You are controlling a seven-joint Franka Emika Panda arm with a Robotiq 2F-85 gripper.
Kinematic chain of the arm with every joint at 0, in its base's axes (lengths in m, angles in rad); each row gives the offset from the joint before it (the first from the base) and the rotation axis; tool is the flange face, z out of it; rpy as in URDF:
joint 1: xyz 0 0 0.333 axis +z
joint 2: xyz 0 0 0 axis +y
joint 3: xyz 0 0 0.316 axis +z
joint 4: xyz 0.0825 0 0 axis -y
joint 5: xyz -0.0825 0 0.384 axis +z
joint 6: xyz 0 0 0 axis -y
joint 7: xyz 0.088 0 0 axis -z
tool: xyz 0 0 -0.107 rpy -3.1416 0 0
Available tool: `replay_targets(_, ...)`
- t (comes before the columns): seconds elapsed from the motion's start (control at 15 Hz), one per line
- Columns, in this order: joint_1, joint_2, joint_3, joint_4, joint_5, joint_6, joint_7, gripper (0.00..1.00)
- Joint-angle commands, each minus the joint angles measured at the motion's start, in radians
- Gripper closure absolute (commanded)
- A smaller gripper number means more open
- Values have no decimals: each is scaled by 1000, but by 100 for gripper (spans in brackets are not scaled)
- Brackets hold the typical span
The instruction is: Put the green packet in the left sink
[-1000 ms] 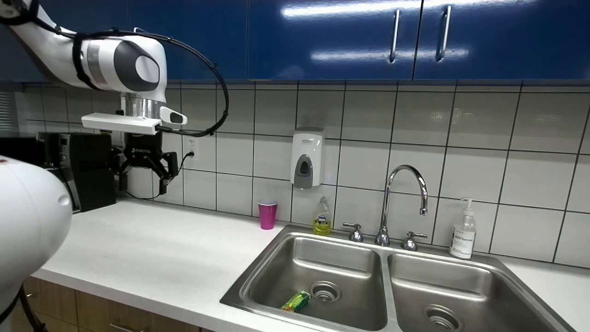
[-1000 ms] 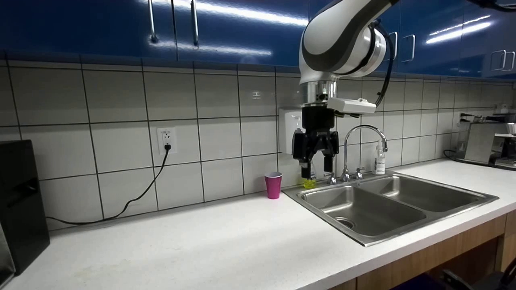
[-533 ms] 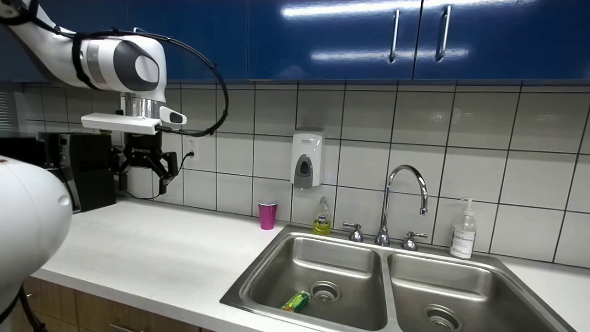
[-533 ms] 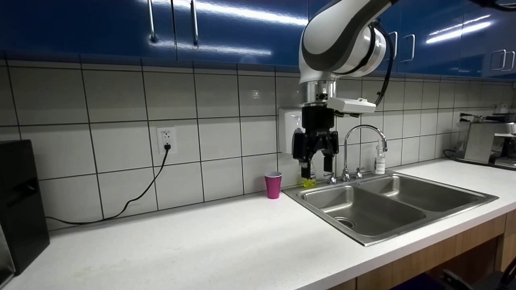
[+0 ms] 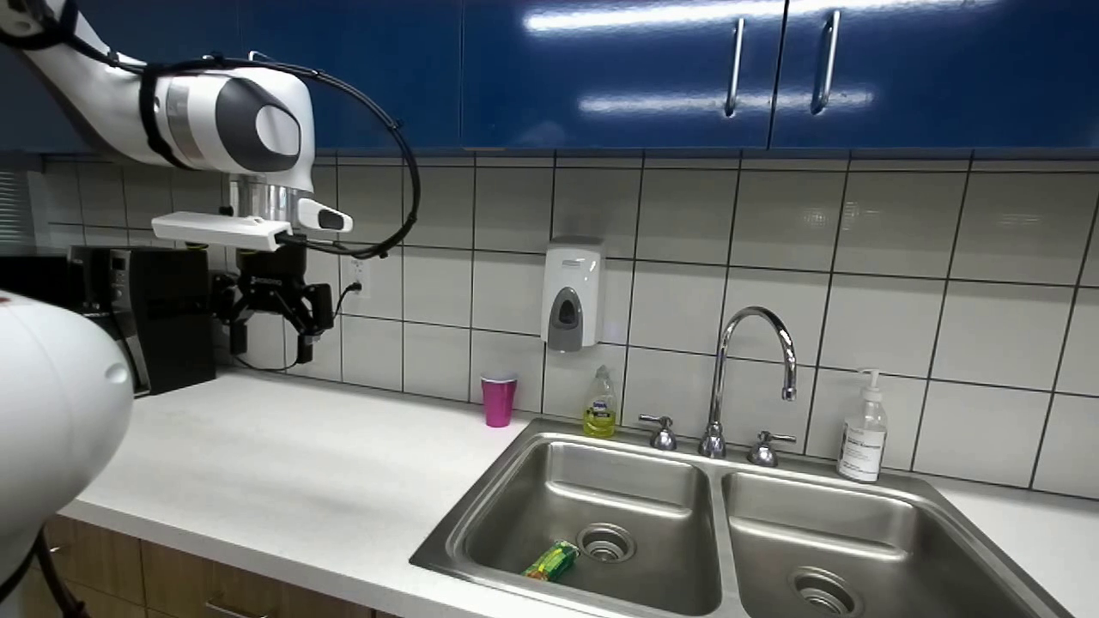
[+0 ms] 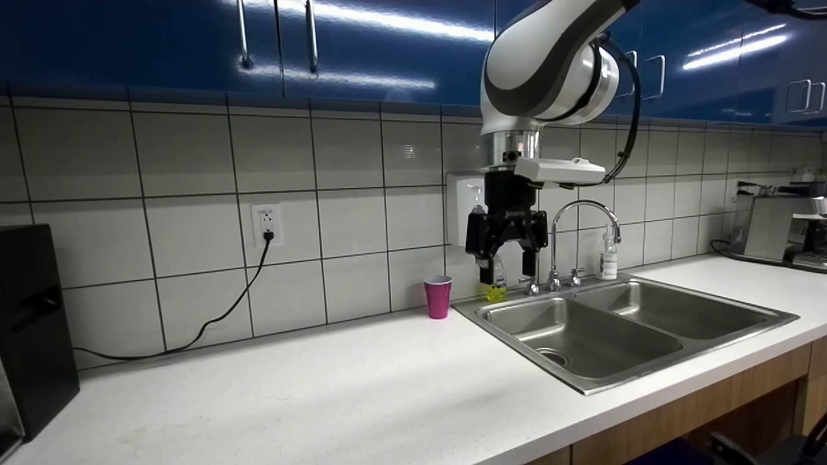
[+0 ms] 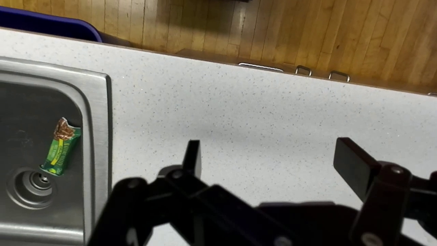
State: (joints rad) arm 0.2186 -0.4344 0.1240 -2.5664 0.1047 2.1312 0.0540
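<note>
Green packet (image 7: 60, 150) lies in left sink (image 5: 631, 472), nearer front edge of worktop (image 7: 239, 112) than drain (image 7: 29, 191), below and well aside from our hand (image 7: 269, 152); we hold fingers (image 7: 353, 167) apart.

Green packet (image 7: 60, 150) lying in left sink (image 7: 98, 136), near drain (image 7: 32, 188). 2 fingers (image 7: 353, 167) wide apart above speckled bench (image 7: 232, 106).

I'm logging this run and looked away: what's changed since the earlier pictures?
The open gripper has turned slightly: in an exterior view, the white wrist camera reaches farther left and the black cable farther right. Nothing was taken or let go. The green packet stayed in the left sink, the pink cup on the counter.
</note>
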Motion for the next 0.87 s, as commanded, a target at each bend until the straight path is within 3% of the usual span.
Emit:
replay_targets(0.0, -32, -9, 30, 2, 0, 4, 95, 0)
replay_targets(0.8, -24, 4, 17, 1, 8, -2, 84, 0)
